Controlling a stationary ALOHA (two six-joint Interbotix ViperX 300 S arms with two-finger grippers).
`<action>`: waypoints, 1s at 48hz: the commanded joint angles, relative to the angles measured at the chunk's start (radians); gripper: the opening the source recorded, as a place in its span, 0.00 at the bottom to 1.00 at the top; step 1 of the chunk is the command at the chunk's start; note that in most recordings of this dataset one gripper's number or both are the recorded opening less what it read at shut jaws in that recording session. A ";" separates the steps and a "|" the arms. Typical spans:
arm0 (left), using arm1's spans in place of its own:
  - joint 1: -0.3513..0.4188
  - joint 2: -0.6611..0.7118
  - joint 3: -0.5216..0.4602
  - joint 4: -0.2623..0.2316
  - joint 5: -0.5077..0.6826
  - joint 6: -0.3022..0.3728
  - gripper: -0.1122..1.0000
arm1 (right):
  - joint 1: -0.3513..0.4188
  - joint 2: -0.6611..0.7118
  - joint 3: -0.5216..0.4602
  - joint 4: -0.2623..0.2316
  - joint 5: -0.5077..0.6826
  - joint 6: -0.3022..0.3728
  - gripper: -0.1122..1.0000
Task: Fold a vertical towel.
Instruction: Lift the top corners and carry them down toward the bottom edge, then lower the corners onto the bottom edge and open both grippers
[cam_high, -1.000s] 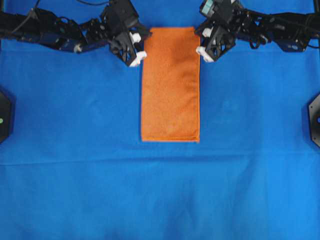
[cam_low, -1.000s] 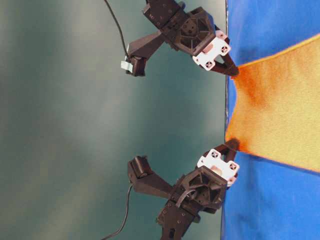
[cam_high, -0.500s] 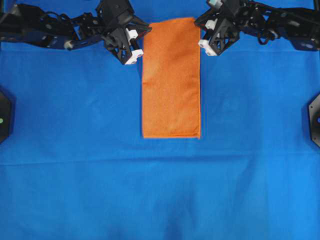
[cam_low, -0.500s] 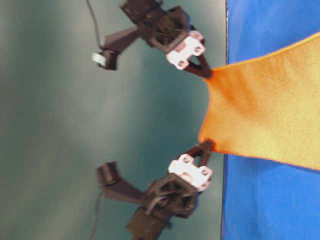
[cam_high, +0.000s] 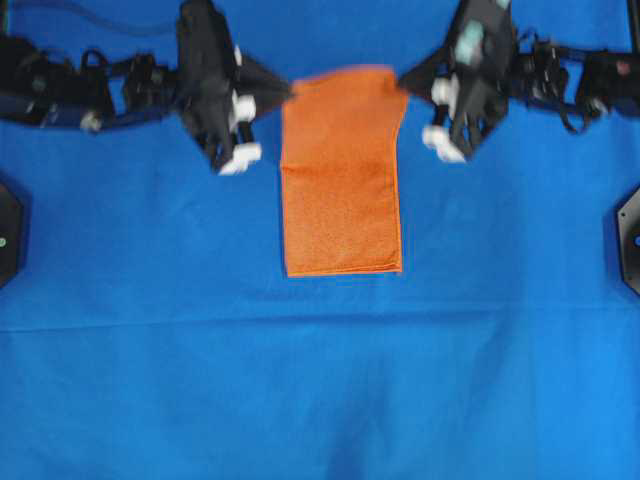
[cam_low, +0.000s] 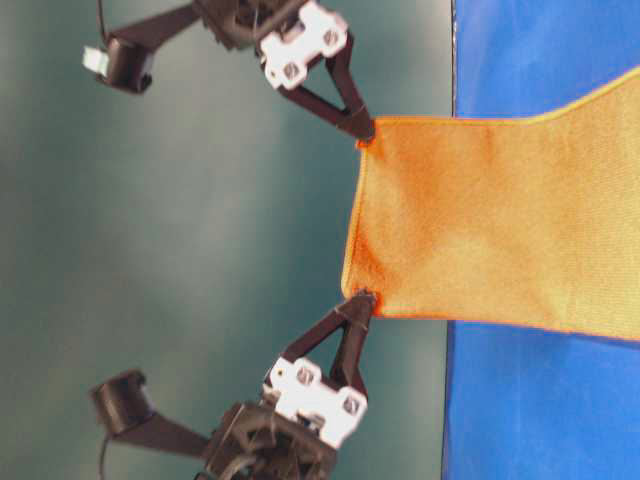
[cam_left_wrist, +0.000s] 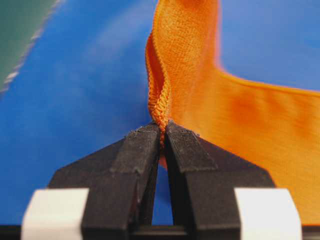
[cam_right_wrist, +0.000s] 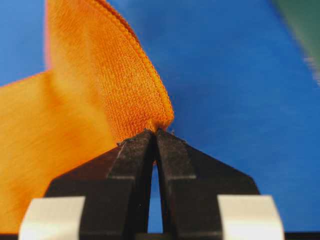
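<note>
I've got both far corners of the towel (cam_high: 341, 190) pinched: left gripper (cam_left_wrist: 163, 131) and right gripper (cam_right_wrist: 154, 133) clamped tight, far end lifted off the blue cloth (cam_high: 320, 380), near end lying flat.

A large blue cloth (cam_high: 320, 380) covers the table before a dull green wall (cam_low: 200, 260).

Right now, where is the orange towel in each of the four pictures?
Overhead: the towel is top middle, its far end lifted between both grippers.
Table-level: right side, stretching in from the right edge.
Left wrist: upper right, corner pinched in the jaws.
Right wrist: upper left, corner pinched too.
Shared landmark: the blue cloth underneath.
</note>
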 joint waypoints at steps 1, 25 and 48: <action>-0.049 -0.043 0.014 0.000 -0.005 0.005 0.13 | 0.052 -0.041 0.015 0.006 0.000 0.006 0.12; -0.279 0.137 0.057 0.000 -0.025 -0.021 0.13 | 0.247 0.040 0.057 0.017 0.041 0.075 0.12; -0.316 0.198 0.029 -0.002 -0.035 -0.026 0.13 | 0.316 0.175 0.080 0.021 -0.084 0.158 0.12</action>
